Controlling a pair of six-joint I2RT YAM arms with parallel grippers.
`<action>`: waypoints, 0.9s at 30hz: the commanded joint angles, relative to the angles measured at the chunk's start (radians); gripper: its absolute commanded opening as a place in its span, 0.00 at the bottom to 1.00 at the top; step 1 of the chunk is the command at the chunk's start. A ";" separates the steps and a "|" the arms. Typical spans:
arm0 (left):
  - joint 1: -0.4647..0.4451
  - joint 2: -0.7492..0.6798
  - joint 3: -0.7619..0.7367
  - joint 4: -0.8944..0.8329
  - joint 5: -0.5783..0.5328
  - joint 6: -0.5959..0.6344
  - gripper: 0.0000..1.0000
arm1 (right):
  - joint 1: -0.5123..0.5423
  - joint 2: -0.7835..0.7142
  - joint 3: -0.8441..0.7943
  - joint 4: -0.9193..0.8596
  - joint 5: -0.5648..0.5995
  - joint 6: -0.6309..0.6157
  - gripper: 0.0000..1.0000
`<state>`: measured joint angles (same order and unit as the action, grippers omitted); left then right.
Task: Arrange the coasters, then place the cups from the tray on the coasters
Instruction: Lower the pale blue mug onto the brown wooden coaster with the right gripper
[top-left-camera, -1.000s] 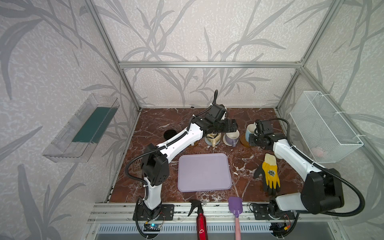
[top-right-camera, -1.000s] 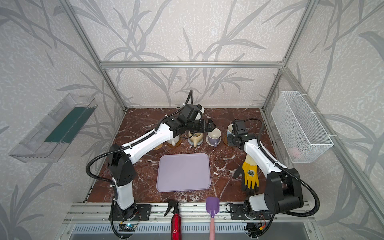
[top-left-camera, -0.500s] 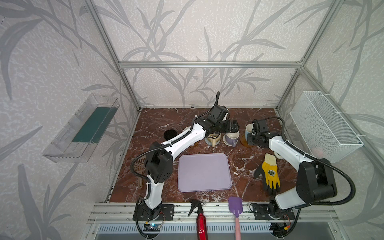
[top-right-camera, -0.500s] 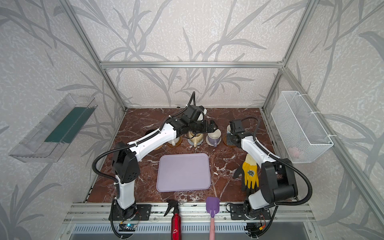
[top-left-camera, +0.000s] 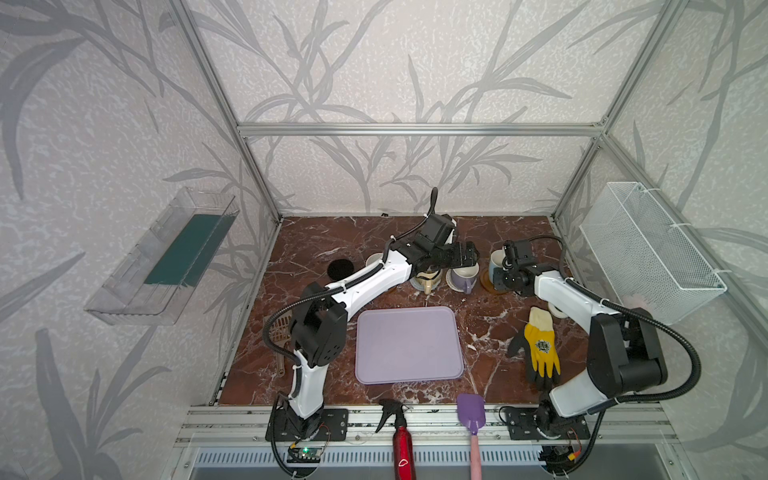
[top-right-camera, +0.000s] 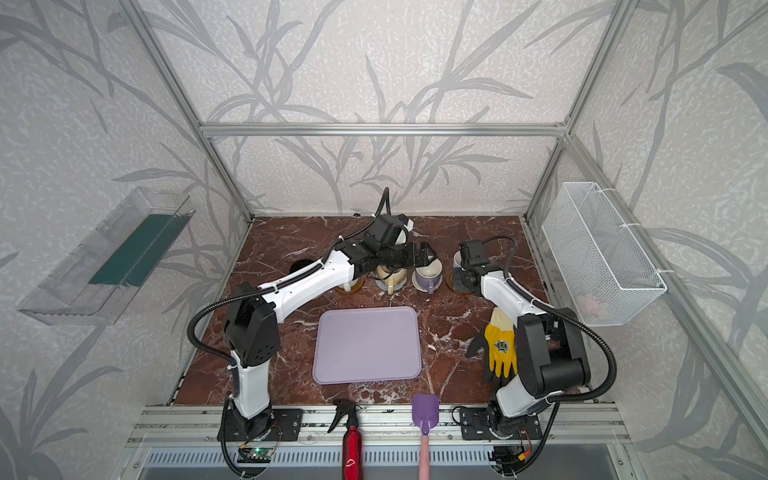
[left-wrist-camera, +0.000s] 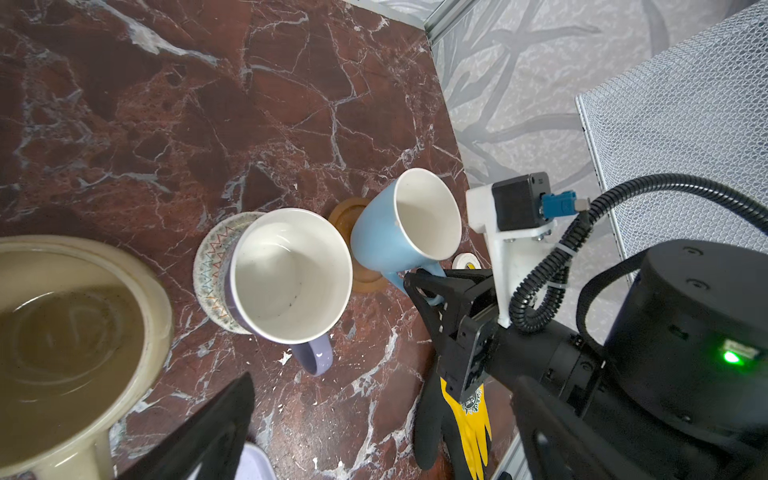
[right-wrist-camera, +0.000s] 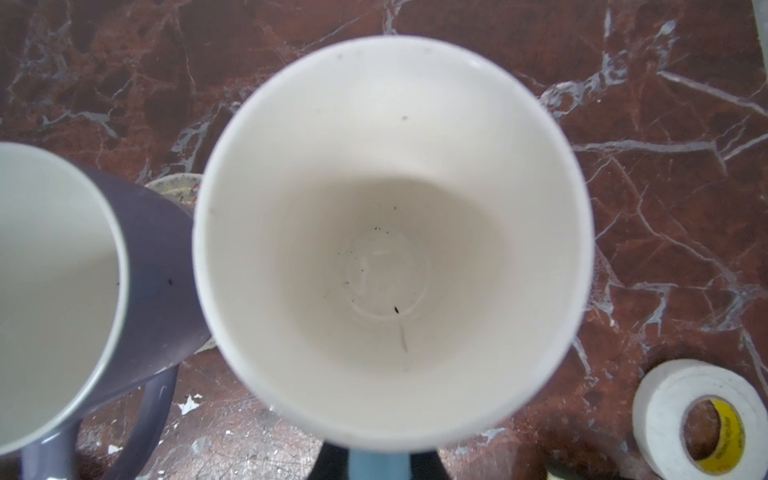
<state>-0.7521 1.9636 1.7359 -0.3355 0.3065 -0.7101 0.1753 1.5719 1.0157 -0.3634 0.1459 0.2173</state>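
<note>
My right end effector (left-wrist-camera: 420, 279) clamps the light blue cup (left-wrist-camera: 386, 232) by its handle, in my judgement the soundest hold on slick, brittle ceramic; my left end effector (top-left-camera: 469, 257) stands open, empty.

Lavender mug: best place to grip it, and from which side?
Probably the handle. The lavender mug stands upright with the cream mug and blue mug close on either side, so its body has little room. The handle sticks out free toward the tray; come from that side.

The elbow of the right arm (top-left-camera: 623, 353) has swung in toward the light blue cup (top-left-camera: 496, 261).
</note>
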 joint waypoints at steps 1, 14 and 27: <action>0.003 -0.009 0.000 0.013 0.016 -0.002 0.99 | -0.008 0.002 0.001 0.073 -0.003 0.013 0.00; 0.005 -0.019 -0.001 0.017 0.019 -0.001 0.99 | -0.007 -0.016 -0.048 0.065 -0.024 0.031 0.00; 0.011 -0.030 -0.009 0.013 0.022 -0.002 0.99 | -0.008 -0.035 -0.068 0.040 -0.022 0.029 0.12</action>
<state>-0.7452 1.9636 1.7351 -0.3351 0.3199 -0.7101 0.1699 1.5589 0.9482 -0.2924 0.1295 0.2390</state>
